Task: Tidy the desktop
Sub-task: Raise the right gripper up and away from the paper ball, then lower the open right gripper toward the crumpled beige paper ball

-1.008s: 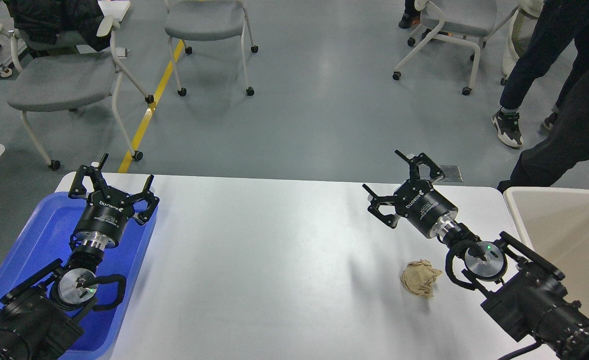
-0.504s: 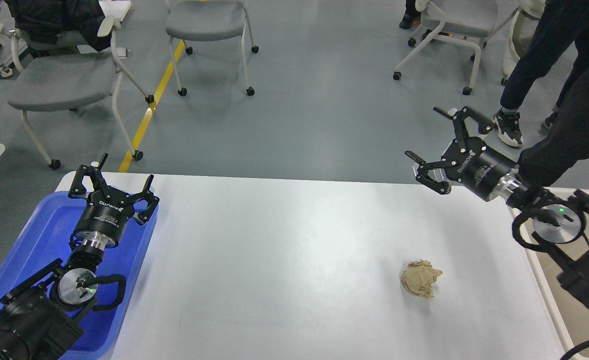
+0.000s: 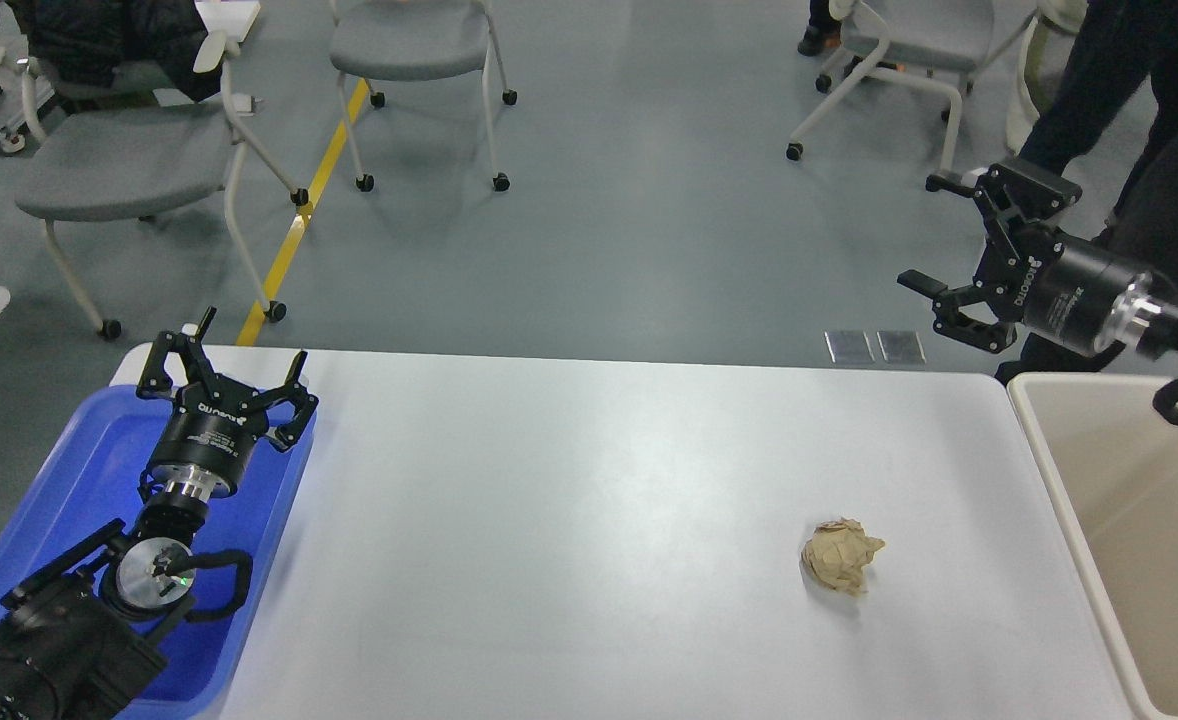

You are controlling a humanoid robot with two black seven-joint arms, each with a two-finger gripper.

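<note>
The white desktop [image 3: 569, 520] fills the lower part of the head view. A crumpled ball of brown paper [image 3: 839, 556] lies on it toward the right. My left gripper [image 3: 231, 358] is open and empty, held over the far end of the blue tray [image 3: 79, 470]. My right gripper [image 3: 924, 235] is open and empty, raised high above the far right corner of the desktop, well up and right of the paper ball.
A deep beige bin [image 3: 1129, 530] stands against the desktop's right edge. Grey wheeled chairs [image 3: 119, 160] stand on the floor behind. A person's dark legs [image 3: 1109, 100] are at the far right, close behind my right arm.
My right arm has lifted and swung up and to the right, from just above the paper ball to above the bin's far edge. The left arm and the paper have not moved.
</note>
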